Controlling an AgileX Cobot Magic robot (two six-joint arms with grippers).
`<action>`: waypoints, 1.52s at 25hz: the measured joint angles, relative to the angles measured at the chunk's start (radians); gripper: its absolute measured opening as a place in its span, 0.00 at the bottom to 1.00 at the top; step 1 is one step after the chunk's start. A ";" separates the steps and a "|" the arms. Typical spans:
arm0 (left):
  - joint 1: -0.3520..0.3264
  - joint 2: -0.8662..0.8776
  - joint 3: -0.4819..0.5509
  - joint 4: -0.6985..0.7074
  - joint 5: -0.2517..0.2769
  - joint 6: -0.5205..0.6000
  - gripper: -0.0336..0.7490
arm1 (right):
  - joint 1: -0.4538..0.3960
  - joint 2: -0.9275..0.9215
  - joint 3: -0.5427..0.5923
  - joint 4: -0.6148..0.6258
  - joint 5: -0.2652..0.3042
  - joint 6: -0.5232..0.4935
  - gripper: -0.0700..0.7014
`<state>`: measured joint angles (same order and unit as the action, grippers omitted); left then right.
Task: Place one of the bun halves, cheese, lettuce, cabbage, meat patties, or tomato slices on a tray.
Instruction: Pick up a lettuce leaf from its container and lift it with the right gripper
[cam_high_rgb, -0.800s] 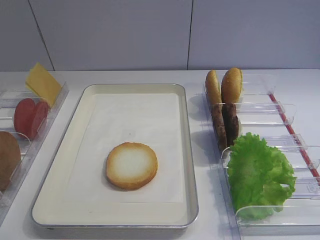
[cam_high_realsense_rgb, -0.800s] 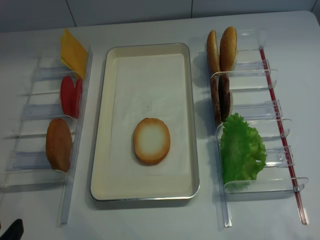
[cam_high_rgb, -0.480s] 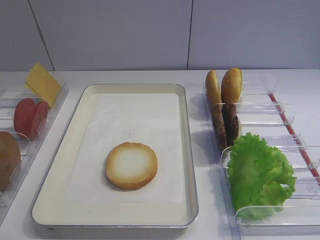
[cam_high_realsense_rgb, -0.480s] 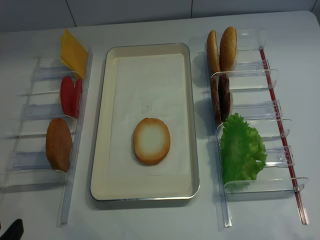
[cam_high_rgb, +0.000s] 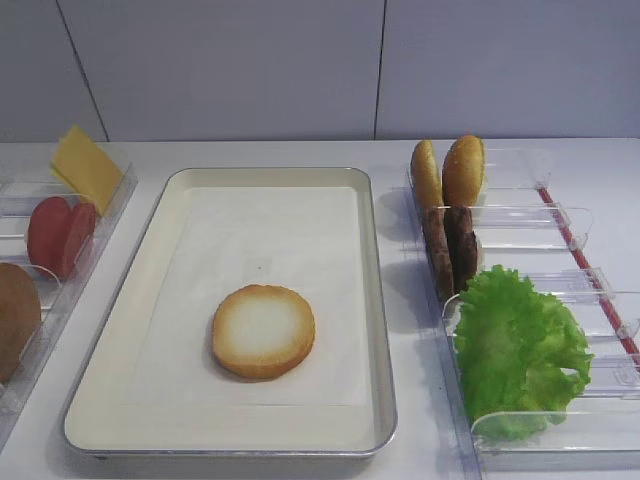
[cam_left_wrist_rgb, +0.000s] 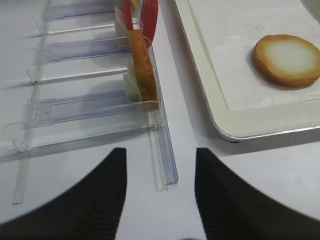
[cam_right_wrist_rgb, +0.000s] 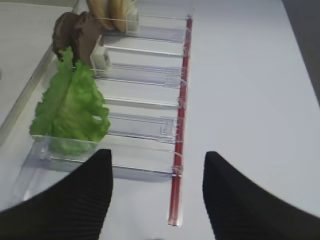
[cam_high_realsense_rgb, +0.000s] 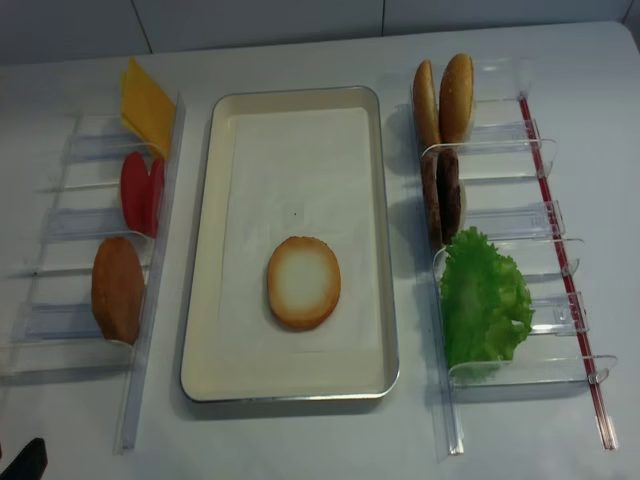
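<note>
Over on the right-hand rack (cam_high_rgb: 560, 225), the lettuce (cam_high_rgb: 518, 350) stands on edge in the nearest clear bin, with the meat patties (cam_high_rgb: 449, 247) just behind it and two upright bun halves (cam_high_rgb: 450, 172) behind those. From the right wrist view the right gripper (cam_right_wrist_rgb: 158, 192) hangs well above the surface with its jaws part open and nothing between them, and the lettuce (cam_right_wrist_rgb: 70, 110) sits ahead and off to its left, long axis running away from the camera along the rack. So I'd guess that arm is the nearer one for anything on that side, it'd just have to shift left and forward. The tray (cam_high_rgb: 160, 240) is in the middle, one bun half (cam_high_rgb: 264, 330) already lying flat on its paper liner, pale face up. The left gripper (cam_left_wrist_rgb: 160, 192) is also part open and empty, parked by the left rack where another bun half (cam_left_wrist_rgb: 142, 65) and the tomato slices (cam_left_wrist_rgb: 142, 12) stand; the cheese (cam_high_rgb: 86, 166) leans at the far end.
</note>
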<state>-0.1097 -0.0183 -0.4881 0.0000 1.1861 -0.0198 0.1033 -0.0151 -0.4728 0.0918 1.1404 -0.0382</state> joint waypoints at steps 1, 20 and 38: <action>0.000 0.000 0.000 0.000 0.000 0.000 0.46 | 0.000 0.011 0.000 0.029 0.000 -0.002 0.61; 0.000 0.000 0.000 0.000 0.000 0.000 0.46 | 0.000 0.617 -0.098 0.390 -0.022 0.005 0.87; 0.000 0.000 0.000 0.000 0.000 0.000 0.46 | 0.000 0.985 -0.100 0.614 -0.184 -0.209 0.90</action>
<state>-0.1097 -0.0183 -0.4881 0.0000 1.1861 -0.0198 0.1033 0.9701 -0.5730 0.7062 0.9560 -0.2472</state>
